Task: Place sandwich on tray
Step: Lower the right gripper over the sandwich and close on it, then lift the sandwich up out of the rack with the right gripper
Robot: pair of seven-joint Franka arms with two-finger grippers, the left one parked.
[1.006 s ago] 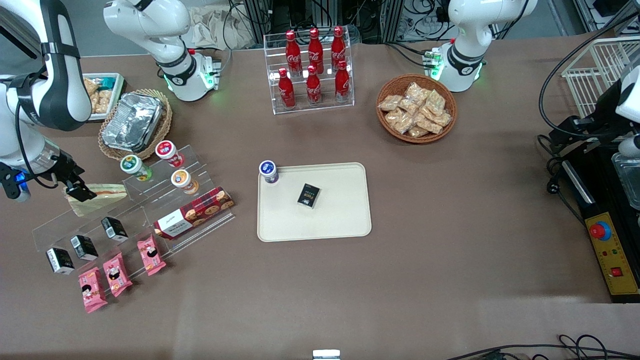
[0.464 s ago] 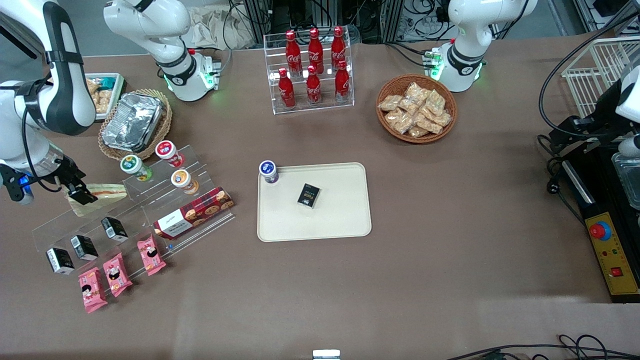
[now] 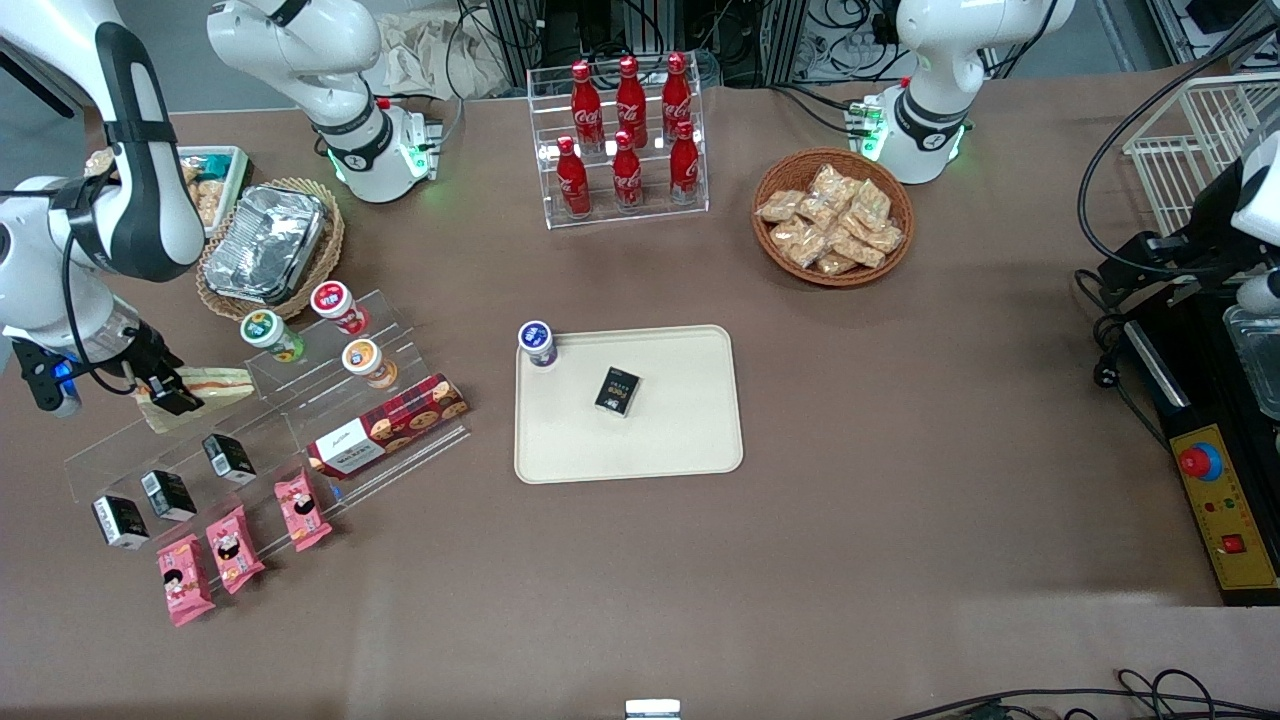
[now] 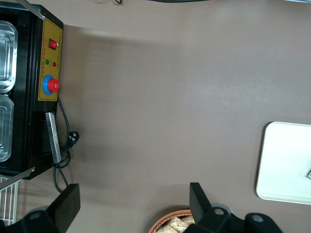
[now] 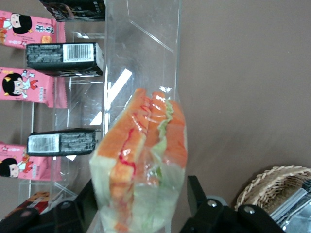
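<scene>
The sandwich (image 3: 215, 381), a clear-wrapped wedge of pale bread with an orange-pink filling, lies on the clear stepped display, at the working arm's end. My gripper (image 3: 165, 393) is down at the wedge's broad end. In the right wrist view the sandwich (image 5: 141, 160) fills the space between the two black fingers (image 5: 195, 194), and the gripper (image 5: 142, 187) is open around it. The cream tray (image 3: 680, 440) sits mid-table, well toward the parked arm's end from the sandwich. It holds a blue-lidded cup (image 3: 537, 343) and a small black box (image 3: 617, 390).
The display carries three lidded cups (image 3: 332, 305), black boxes (image 3: 229, 458), pink snack packets (image 3: 301, 509) and a red-plaid cookie box (image 3: 388, 424). A foil container (image 3: 264, 243) in a wicker basket is close by. A cola rack (image 3: 625, 140) and a snack basket (image 3: 832, 218) stand farther from the camera.
The gripper has come down a little, closer to the display. The sandwich has not moved.
</scene>
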